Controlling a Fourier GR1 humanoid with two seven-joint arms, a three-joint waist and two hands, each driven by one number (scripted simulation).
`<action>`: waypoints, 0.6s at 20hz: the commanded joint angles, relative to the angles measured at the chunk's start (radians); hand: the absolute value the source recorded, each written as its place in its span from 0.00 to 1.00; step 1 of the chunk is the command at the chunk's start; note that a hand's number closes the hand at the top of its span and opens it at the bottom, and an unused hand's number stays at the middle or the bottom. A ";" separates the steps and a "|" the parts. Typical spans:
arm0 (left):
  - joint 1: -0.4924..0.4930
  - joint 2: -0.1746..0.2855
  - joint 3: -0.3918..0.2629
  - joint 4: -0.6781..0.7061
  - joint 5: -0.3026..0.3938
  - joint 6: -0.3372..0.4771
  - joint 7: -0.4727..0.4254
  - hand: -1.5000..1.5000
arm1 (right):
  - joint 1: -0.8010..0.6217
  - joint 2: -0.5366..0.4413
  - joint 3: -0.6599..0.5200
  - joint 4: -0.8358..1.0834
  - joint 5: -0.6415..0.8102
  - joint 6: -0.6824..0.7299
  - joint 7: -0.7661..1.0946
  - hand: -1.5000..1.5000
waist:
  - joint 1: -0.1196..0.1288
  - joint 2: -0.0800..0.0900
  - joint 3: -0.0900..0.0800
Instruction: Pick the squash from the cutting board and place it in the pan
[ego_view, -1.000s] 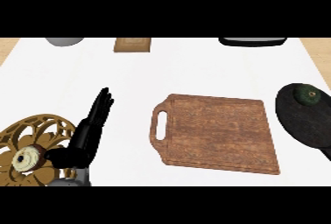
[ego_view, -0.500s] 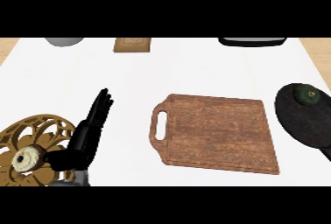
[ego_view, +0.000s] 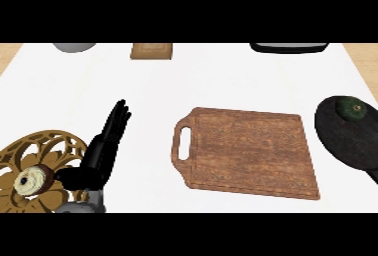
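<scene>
So the squash (ego_view: 353, 109) isn't on the cutting board (ego_view: 251, 155) at all, it's sitting in the pan (ego_view: 347, 147) over at the right edge, up near the pan's far rim. It's a small, dark green, roundish thing with a paler stem spot on top. My guess is it's stiff and fairly dense for its size, with a smooth rind that could be a bit slippery and would roll if nudged. If anyone had to take hold of it, I'd go around the widest part from the sides rather than pinching the stem end. The pan is a flat, matte, near-black oval. The board is warm brown wood with visible grain, rounded corners and a slot handle (ego_view: 182, 145) on its left side, lying flat on the plain white surface (ego_view: 221, 80). The left hand (ego_view: 100, 155) is way off to the left, well apart from the pan, its fingers (ego_view: 118, 117) straight, close together and holding nothing, right beside a brass-coloured openwork disc (ego_view: 29, 150). The right hand doesn't show anywhere. Looks pretty much done to me.
</scene>
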 joint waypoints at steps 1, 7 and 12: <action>0.056 0.003 0.004 0.013 -0.006 -0.011 -0.062 0.50 | 0.069 -0.023 -0.007 -0.109 -0.037 0.025 0.077 0.00 | 0.001 0.000 0.000; 0.011 -0.012 0.007 -0.007 0.002 -0.017 -0.004 0.50 | 0.128 0.067 0.020 -0.240 -0.049 -0.055 0.130 0.00 | 0.001 0.000 0.000; 0.031 0.037 0.038 -0.075 0.022 -0.051 0.050 0.50 | 0.157 0.090 0.041 -0.334 -0.039 -0.079 0.154 0.00 | 0.001 0.000 0.000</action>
